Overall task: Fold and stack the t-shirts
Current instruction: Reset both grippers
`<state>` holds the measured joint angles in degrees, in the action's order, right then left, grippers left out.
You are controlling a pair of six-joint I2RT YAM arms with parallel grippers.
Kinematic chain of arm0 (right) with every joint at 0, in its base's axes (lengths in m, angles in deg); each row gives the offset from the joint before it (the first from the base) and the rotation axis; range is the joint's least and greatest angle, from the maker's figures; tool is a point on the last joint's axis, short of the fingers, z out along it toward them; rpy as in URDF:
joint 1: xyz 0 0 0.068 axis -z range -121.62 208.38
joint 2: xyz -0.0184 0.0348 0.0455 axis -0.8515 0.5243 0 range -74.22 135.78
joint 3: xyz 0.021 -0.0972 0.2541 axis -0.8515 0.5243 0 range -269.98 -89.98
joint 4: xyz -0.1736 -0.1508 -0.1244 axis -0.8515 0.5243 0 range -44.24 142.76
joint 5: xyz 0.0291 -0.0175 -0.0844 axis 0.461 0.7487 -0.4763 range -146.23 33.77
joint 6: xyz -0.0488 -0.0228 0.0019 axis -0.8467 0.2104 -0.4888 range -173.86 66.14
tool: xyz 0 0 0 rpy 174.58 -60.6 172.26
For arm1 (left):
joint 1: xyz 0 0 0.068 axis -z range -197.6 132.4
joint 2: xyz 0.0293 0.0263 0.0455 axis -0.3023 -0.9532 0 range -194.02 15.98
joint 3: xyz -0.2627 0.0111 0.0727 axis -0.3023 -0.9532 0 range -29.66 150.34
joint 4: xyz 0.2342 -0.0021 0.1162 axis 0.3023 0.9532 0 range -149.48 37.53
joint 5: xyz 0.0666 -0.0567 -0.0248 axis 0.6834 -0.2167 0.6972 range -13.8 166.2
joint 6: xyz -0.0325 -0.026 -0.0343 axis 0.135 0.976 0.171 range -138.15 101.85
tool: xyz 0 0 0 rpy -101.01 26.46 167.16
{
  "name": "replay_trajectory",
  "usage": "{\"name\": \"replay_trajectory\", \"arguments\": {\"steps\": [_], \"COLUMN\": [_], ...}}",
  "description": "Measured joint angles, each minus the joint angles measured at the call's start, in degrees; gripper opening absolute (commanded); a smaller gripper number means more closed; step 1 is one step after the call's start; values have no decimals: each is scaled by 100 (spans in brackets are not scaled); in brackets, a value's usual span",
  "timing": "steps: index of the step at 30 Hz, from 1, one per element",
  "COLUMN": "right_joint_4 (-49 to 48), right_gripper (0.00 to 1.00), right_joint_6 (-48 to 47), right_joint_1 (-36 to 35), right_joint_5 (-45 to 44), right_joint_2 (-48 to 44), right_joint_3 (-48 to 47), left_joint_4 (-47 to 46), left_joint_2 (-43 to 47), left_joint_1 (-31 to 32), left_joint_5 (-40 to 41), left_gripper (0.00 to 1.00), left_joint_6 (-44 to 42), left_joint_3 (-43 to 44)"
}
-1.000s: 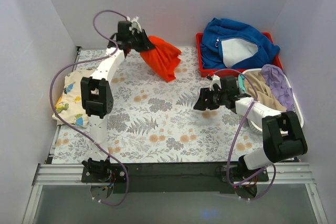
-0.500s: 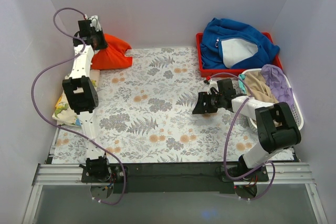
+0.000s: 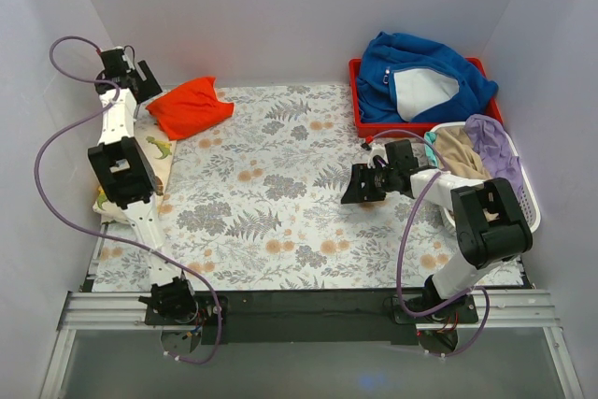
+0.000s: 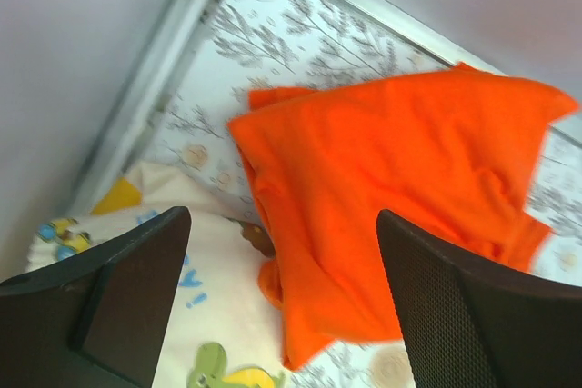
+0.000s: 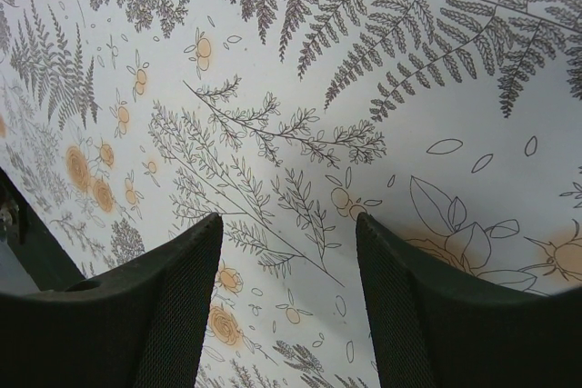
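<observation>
The bright orange-red t-shirt [image 3: 192, 107] lies loosely folded at the far left of the table. Its near edge [image 4: 300, 315] overlaps the cream dinosaur-print t-shirt [image 4: 173, 315]. That cream t-shirt [image 3: 157, 150] lies flat along the left edge, partly hidden under my left arm. My left gripper [image 3: 140, 79] hovers open just left of and above the orange t-shirt, and the wrist view shows its open jaws [image 4: 284, 224] holding nothing. My right gripper [image 3: 353, 187] hangs open over bare tablecloth right of centre, empty [image 5: 289, 224].
A red bin [image 3: 358, 100] at the back right holds a thick blue garment [image 3: 420, 77] with white lining. In front of it a white basket [image 3: 523, 179] holds beige and lilac clothes. White walls close in the floral tablecloth [image 3: 280, 221] on three sides.
My left arm swung from the back centre to the far left corner with the orange t-shirt, then opened and let it drop by the cream one. The right gripper barely moved.
</observation>
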<state>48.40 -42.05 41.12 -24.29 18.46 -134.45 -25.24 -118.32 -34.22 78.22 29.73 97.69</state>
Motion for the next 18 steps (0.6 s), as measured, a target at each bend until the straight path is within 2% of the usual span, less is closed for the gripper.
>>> {"name": "replay_trajectory", "arguments": {"steps": [5, 10, 13, 17, 18], "right_joint_4": [-7, -13, -15, -7, 22], "right_gripper": [66, 67, 70, 76, 84], "right_joint_6": [13, 28, 46, 76, 85], "right_joint_1": [0, 0, 0, 0, 0], "right_joint_5": [-7, -33, -81, -245, -321], "right_joint_2": [-87, -444, -710, -1064, -1187], "right_joint_3": [11, 35, 37, 131, 197], "left_joint_4": [-87, -315, -566, -800, -885], "left_joint_2": [614, 1606, 2472, 3589, 3825], "left_joint_1": [-96, 166, 717, 1858, 2129], "left_joint_5": [-1176, -2299, -2385, -2483, -2542], "left_gripper": [83, 84, 84, 84, 84], "left_joint_6": [782, 1360, 1386, 1390, 1392], "left_joint_3": [-737, -1759, -2667, -3613, -3814]}}
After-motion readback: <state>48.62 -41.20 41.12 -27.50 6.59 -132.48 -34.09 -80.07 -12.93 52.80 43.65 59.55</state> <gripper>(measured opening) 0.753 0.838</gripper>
